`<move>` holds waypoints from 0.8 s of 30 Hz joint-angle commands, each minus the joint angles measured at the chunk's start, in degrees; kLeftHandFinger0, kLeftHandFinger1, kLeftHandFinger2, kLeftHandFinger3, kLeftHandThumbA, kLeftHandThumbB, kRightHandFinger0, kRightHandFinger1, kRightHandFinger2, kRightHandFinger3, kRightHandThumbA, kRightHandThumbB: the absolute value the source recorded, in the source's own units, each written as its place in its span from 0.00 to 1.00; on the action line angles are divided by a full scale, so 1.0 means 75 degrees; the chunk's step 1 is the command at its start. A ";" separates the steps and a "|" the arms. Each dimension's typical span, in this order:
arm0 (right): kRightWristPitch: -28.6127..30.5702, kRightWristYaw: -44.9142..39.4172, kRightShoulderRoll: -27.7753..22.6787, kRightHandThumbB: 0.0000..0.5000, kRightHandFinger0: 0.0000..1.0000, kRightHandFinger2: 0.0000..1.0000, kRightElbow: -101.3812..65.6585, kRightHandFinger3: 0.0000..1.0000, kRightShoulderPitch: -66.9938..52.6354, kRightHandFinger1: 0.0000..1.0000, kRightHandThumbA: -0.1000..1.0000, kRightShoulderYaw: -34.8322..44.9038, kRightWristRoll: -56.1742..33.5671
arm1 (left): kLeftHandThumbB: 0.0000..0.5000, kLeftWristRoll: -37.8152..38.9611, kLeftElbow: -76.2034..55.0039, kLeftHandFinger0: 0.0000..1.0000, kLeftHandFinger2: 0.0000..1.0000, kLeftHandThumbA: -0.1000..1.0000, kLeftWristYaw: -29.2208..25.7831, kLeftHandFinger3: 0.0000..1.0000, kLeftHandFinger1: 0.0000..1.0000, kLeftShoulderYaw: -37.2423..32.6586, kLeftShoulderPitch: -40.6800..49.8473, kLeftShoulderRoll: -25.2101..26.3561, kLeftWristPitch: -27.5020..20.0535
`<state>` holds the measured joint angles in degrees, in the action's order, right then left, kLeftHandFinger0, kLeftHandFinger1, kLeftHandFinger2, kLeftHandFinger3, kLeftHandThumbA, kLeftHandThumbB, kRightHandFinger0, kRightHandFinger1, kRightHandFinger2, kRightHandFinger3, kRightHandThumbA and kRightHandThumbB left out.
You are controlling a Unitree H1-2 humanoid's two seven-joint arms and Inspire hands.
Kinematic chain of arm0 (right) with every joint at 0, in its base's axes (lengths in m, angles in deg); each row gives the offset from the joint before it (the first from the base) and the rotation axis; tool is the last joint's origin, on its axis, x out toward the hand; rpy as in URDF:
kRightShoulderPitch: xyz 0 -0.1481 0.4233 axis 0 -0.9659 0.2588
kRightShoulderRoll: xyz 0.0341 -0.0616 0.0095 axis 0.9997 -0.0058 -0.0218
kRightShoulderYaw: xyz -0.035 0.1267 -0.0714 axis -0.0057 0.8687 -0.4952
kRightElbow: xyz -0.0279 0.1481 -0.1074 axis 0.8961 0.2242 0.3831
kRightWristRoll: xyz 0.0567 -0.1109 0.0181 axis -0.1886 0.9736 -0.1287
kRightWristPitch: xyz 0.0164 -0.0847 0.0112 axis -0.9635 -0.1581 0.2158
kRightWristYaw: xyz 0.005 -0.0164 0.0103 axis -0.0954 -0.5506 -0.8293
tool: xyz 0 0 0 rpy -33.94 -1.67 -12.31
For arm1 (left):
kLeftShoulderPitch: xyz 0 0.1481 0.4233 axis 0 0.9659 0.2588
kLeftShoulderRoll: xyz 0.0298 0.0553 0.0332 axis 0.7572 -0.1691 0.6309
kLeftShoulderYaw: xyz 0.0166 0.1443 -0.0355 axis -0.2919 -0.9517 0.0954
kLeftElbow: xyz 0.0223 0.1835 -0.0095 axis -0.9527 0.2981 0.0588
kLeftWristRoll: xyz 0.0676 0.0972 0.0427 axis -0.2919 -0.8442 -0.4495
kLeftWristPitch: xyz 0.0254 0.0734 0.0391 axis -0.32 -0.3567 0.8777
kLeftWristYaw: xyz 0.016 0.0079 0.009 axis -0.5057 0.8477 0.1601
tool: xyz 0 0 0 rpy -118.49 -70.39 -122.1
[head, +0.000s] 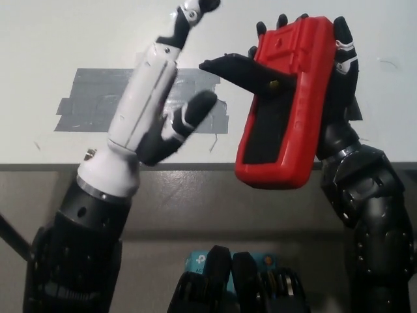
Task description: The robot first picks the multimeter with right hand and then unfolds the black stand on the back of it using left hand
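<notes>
Head view: right hand [335,85] grips the red multimeter [283,107], black stand [238,70] unfolded; left hand [159,107] open beside it; no legible writing.

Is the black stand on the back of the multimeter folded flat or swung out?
Swung out: the black stand juts leftward off the red multimeter held in the right robot hand.

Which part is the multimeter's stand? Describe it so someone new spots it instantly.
Start at the black right hand on the picture's right, which grips the red multimeter upright above the table edge. From the multimeter's upper back, the black stand juts out toward the white left hand. It is the only black flap angled off the red casing.
</notes>
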<state>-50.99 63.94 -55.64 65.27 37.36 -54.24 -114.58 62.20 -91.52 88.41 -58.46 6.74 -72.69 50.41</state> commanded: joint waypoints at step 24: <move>0.0118 0.0653 0.0510 0.29 0.00 0.57 -0.1151 0.27 0.0525 0.00 0.00 0.0489 -0.0375 | 0.65 -0.0507 0.0048 1.00 1.00 1.00 0.0244 1.00 1.00 -0.0295 0.0409 -0.0225 -0.0471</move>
<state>-50.90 69.61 -52.85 60.58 37.37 -50.95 -114.49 59.32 -91.63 90.01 -60.47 9.63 -73.90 47.91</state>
